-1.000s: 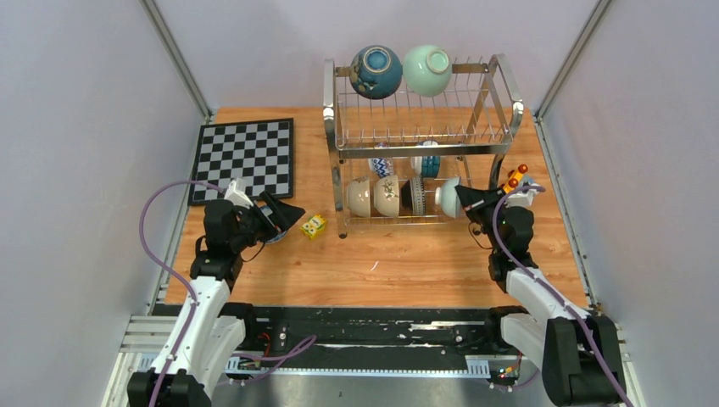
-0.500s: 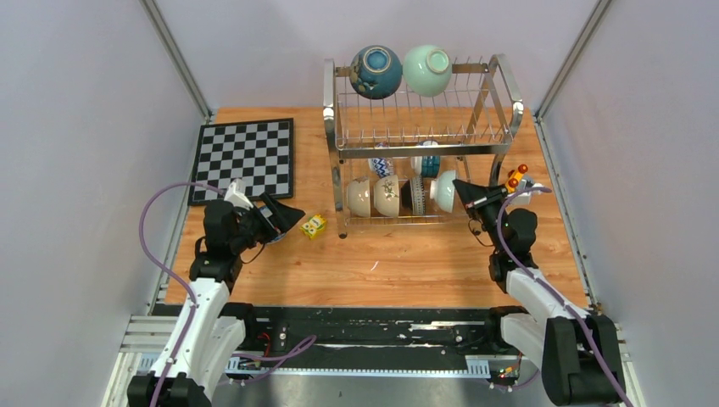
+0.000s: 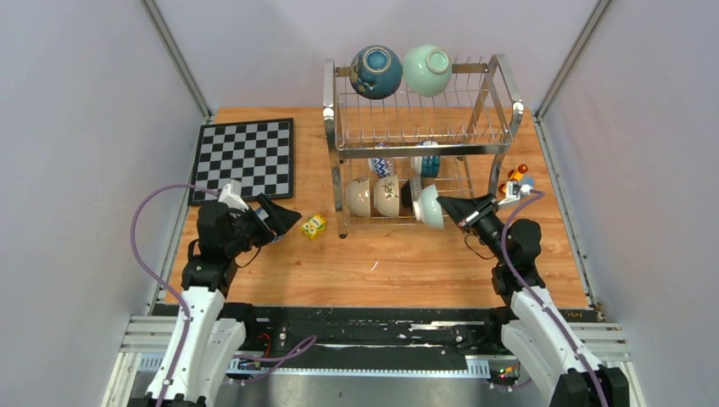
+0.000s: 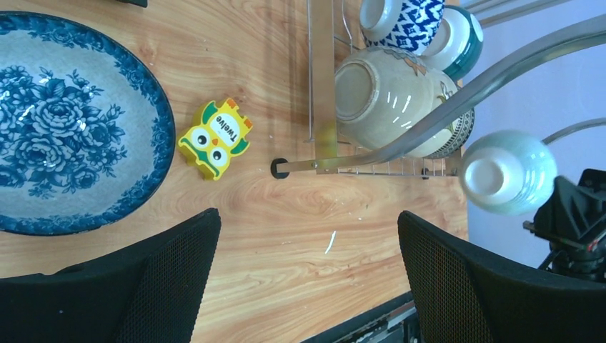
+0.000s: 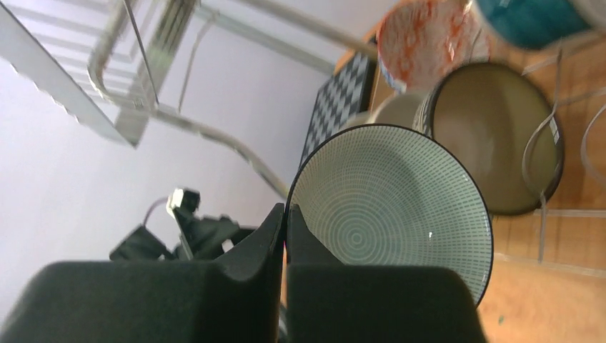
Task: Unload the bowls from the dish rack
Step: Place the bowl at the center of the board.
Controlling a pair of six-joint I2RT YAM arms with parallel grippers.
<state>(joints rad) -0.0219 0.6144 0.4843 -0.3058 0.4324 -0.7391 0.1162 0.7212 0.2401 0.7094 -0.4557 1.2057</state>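
The dish rack (image 3: 420,144) stands at the back of the table. A dark blue bowl (image 3: 376,71) and a mint green bowl (image 3: 426,69) sit on its top tier. Cream bowls (image 3: 373,196) and a dark-rimmed bowl (image 5: 493,136) stand on edge in the lower tier. My right gripper (image 5: 286,214) is shut on the rim of a pale green bowl (image 5: 393,207), held on edge just in front of the rack (image 3: 428,207). My left gripper (image 4: 307,218) hangs open over bare wood, beside a blue-flowered plate (image 4: 71,128) lying on the table.
A yellow owl block (image 3: 314,225) lies between my left gripper and the rack's front left leg. The chessboard (image 3: 246,157) lies at the back left. A small toy car (image 3: 515,180) sits right of the rack. Grey walls close in both sides.
My right gripper has drawn the pale green bowl out of the lower tier, forward and to the left. The left arm has pulled back slightly, its gripper still open.
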